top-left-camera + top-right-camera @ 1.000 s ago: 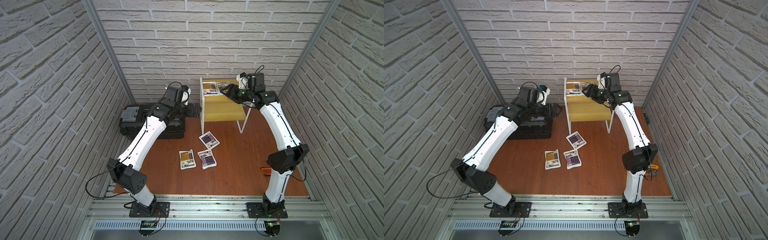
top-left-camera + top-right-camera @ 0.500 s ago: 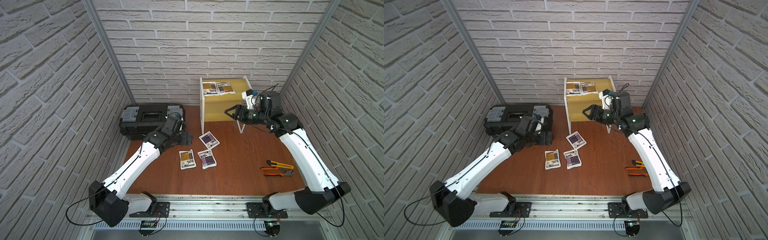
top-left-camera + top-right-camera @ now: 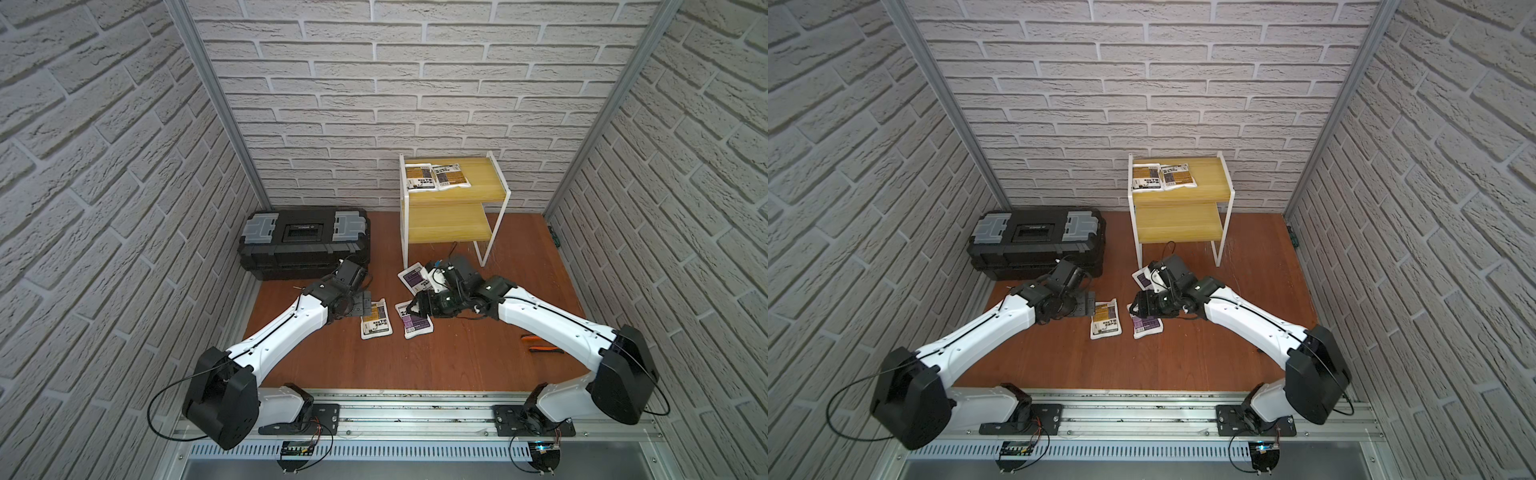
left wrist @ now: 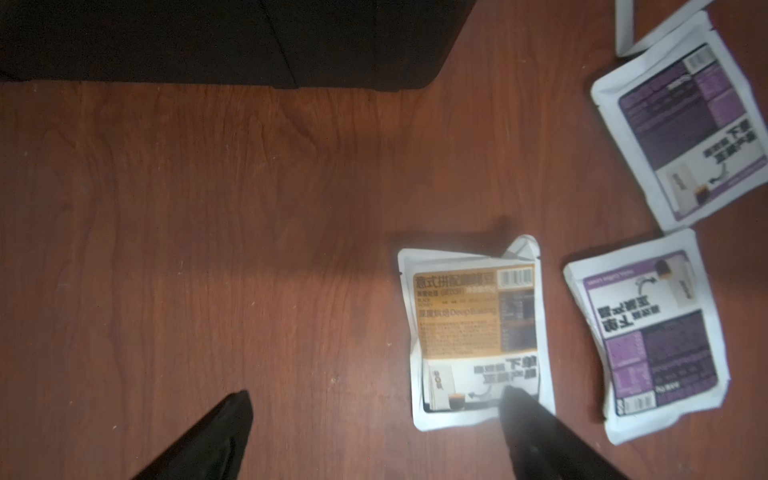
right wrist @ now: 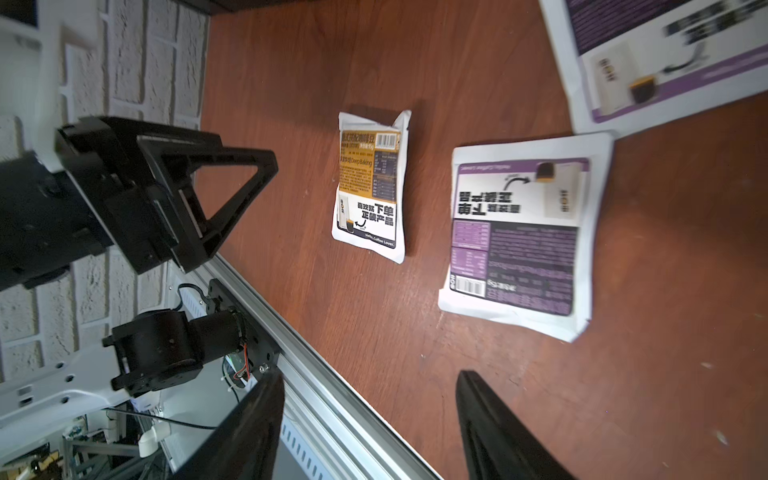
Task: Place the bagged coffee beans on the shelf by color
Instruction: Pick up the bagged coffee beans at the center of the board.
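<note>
Orange-label white flat pouch point(image 3: 376, 318) on red-brown wood desk point(image 3: 478, 357), long axis toward back brick wall point(image 3: 415, 83), two purple-label pouches point(image 4: 648, 345) beside, two more orange pouches point(image 3: 419, 178) atop yellow-board shelf point(image 3: 484, 185), left claw point(image 4: 374, 395) apart, right claw point(image 5: 369, 374) apart

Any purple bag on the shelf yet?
No, the shelf holds only two orange-label bags; both purple bags lie on the table.

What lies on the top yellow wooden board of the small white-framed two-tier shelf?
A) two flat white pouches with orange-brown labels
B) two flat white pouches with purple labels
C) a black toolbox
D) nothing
A: both top views show two flat white pouches with orange-brown labels side by side on the top board of the white-framed shelf.
</note>
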